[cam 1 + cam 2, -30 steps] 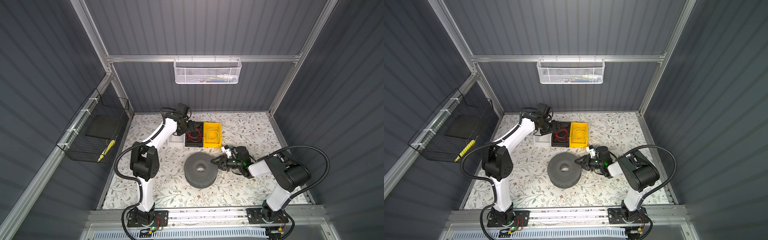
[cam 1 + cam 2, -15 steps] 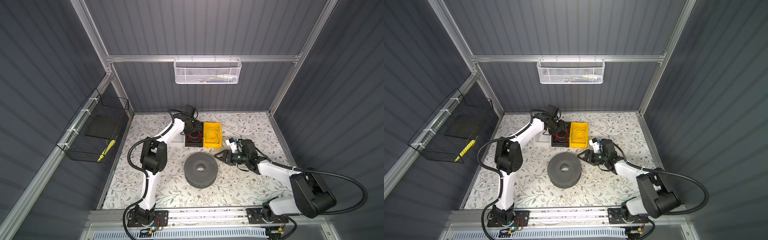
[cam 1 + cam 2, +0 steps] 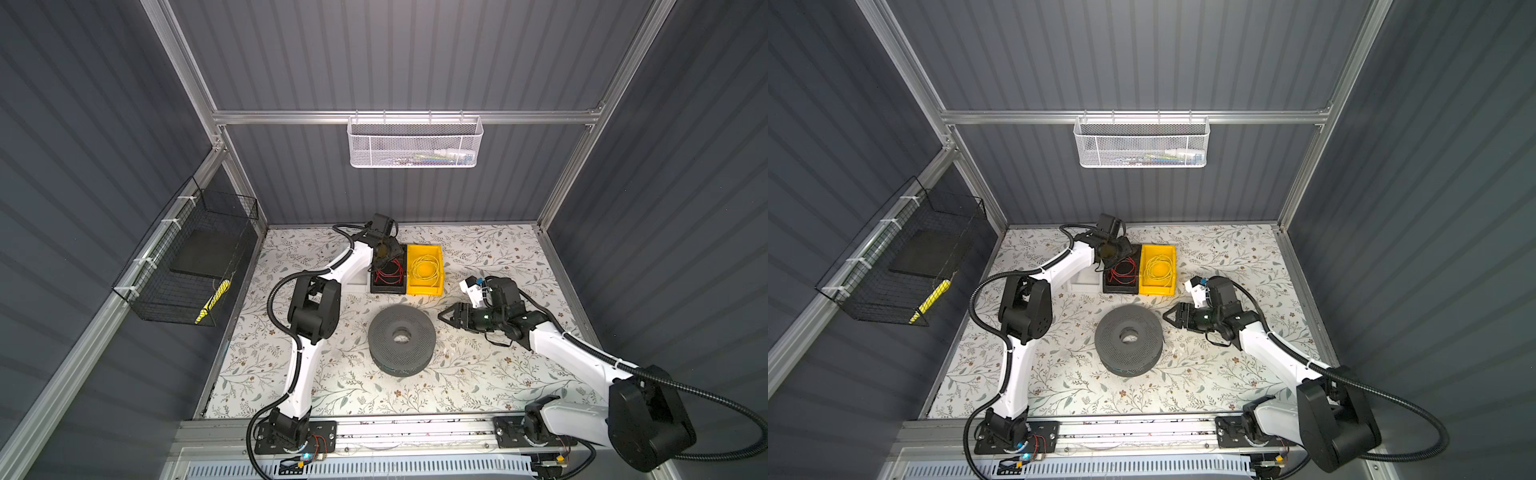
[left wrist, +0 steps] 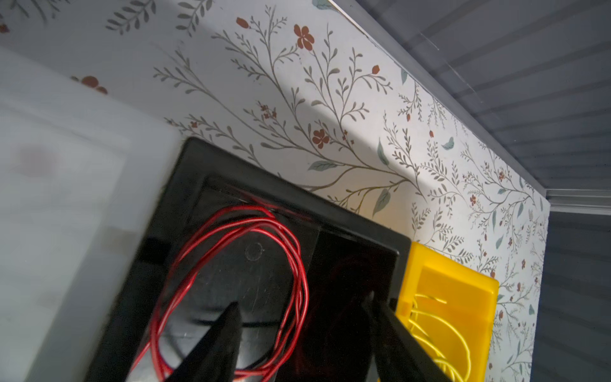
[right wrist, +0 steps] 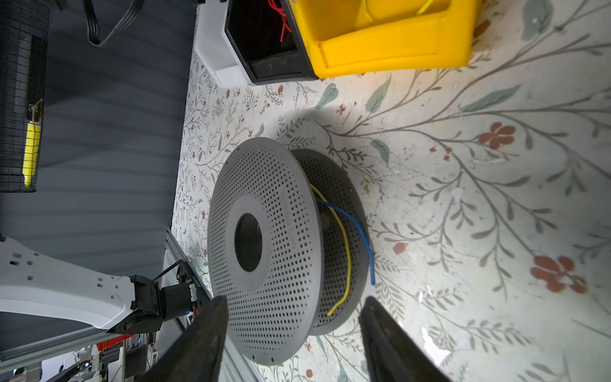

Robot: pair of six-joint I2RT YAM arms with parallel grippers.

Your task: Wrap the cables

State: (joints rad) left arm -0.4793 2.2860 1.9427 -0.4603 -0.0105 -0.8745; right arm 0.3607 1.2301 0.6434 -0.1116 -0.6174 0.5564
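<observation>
A red cable lies in loose loops in a black bin. My left gripper hangs open above that bin, one fingertip over the loop and strands running below the jaws, apart from both. A grey perforated spool lies flat mid-table, with a yellow cable and a blue cable on its core. My right gripper stands open just right of the spool, holding nothing.
A yellow bin holding a coiled yellow wire touches the black bin's right side, and a white bin its left. The back wall is close behind. A black wire basket hangs on the left wall.
My left gripper shifted right over the black bin and its jaws narrowed a little. My right gripper opened wider beside the spool while that arm's elbow swung out to the right.
</observation>
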